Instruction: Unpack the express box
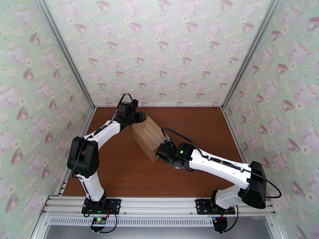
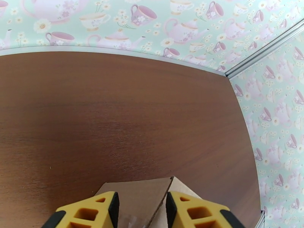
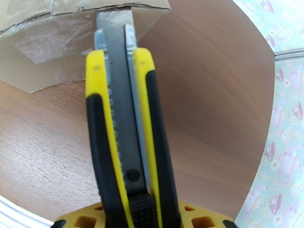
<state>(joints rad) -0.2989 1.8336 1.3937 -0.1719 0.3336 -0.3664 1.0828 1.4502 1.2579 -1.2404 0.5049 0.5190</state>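
**Box mid-table, an arm at each end**

I have the express box [image 1: 148,136] lying on the table [image 1: 215,128], a little left of centre and turned at a slant. My left gripper [image 1: 138,116] sits at the box's far left end, with cardboard between its fingers [image 2: 95,209]. My right gripper [image 1: 162,151] is at the near right end with a utility knife [image 3: 125,122] clamped in it. The blade points forward and reaches the box's taped end.
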